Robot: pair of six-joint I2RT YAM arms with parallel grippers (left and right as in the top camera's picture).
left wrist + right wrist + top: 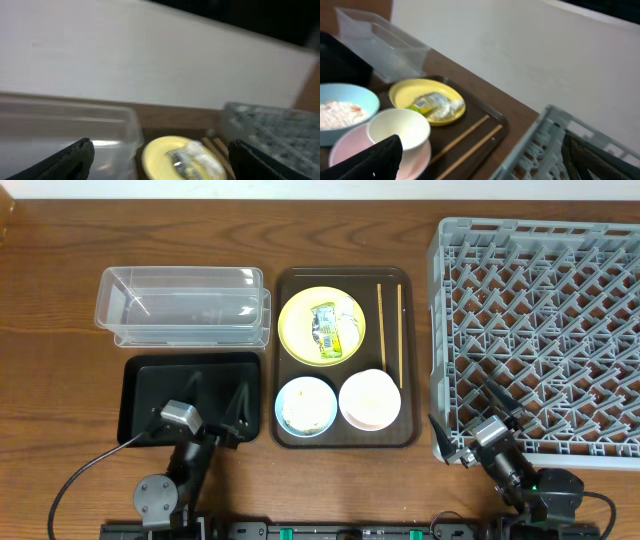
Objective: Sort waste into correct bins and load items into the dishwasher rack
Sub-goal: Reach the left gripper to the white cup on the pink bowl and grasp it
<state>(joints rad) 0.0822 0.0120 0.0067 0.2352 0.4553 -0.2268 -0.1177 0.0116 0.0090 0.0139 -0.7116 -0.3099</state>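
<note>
Left pincer [218, 395], right pincer [470, 416] both released, empty. Load plate [297, 317] before clearing wrapper [326, 331], you carry waste into rack [545, 300].

The overhead view is bright, evenly lit and sharp across the frame, with only short, soft shadows on the wooden table [50, 380]. White glare streaks the walls of the clear plastic tub [182, 305], and the black tray [190, 395] carries a faint sheen. The left wrist view is blurred throughout, with the yellow plate [170, 155] and dishwasher rack [270, 120] smeared. The right wrist view is dimmer and slightly soft.
</note>
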